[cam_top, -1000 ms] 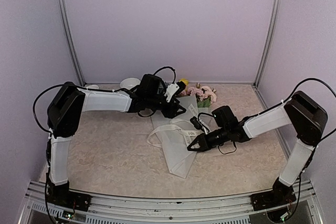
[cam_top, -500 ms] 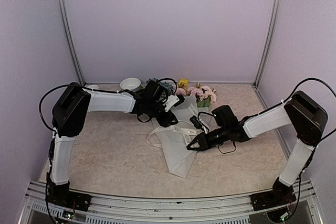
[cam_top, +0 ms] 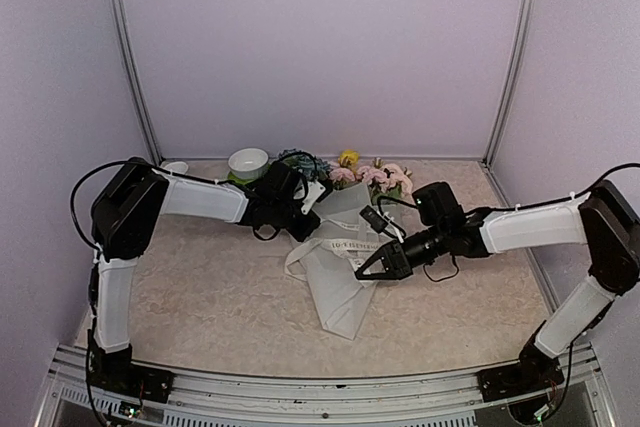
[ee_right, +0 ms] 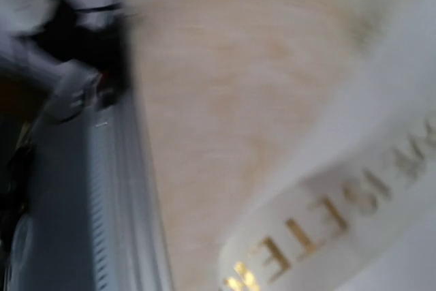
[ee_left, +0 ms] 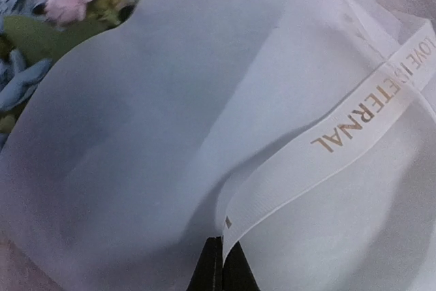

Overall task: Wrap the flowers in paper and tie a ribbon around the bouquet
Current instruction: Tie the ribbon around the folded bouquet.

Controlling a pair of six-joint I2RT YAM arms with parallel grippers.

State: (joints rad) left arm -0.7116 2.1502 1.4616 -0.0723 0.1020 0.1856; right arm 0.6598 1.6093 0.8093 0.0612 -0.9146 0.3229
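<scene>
Now that the left gripper (ee_left: 221,268) has dropped to the bouquet (cam_top: 340,292) and snapped from half open to closed, it pinches the end of the ribbon (ee_left: 354,124) just over the paper (ee_left: 136,134), so tying looks ready to start. The right gripper (cam_top: 364,269) has risen, its jaws pressed together as before. Blur hides whether it grips the ribbon beside it. The bouquet lies mid-table, flowers (cam_top: 372,176) toward the back wall. Gold lettering reads "LOVE IS ETERNAL".

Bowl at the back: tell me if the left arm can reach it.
Probably not yet: the left gripper is shut on the ribbon. The bowl sits uncovered close behind, so it must let go first.
</scene>
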